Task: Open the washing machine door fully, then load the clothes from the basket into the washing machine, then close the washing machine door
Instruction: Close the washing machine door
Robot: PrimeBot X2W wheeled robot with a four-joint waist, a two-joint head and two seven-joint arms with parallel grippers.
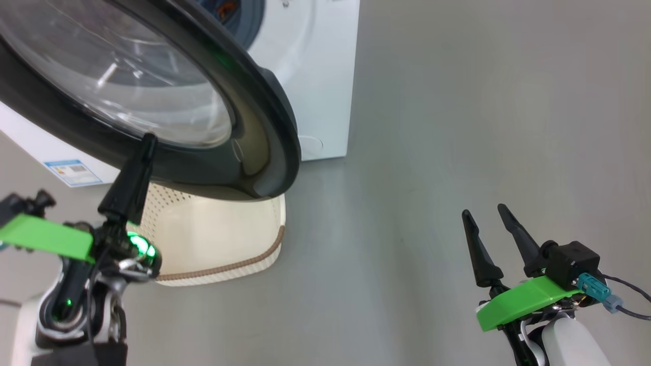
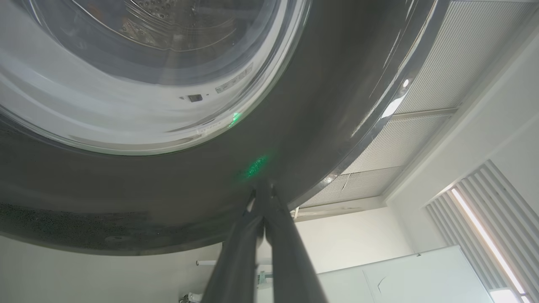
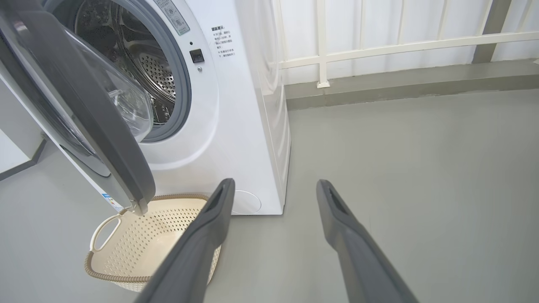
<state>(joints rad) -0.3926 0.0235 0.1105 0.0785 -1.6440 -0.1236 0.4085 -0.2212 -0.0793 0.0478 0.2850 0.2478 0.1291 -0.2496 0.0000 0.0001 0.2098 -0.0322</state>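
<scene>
Where the left gripper reaches up to the washing machine door, the head view gives one dark profile. The left wrist view shows its two fingers pressed together on nothing, tips against the door's dark surround just below the glass. Well to the right of the door, the right gripper hangs over the grey floor with its fingers spread apart and nothing between them. Directly under the door's lower edge sits the basket. The right wrist view adds its white side handle and perforated wall, which the door partly covers in the head view. Behind the door stands the washing machine, and from the right wrist the door is seen edge-on, swung partway out, its glass bowl bulging toward the steel drum. The left wrist view catches that drum through the glass. A blue patch with an orange spot shows beyond the door's top in the head view; I cannot tell whether it is the clothes. Farthest behind the door runs a white railing.
</scene>
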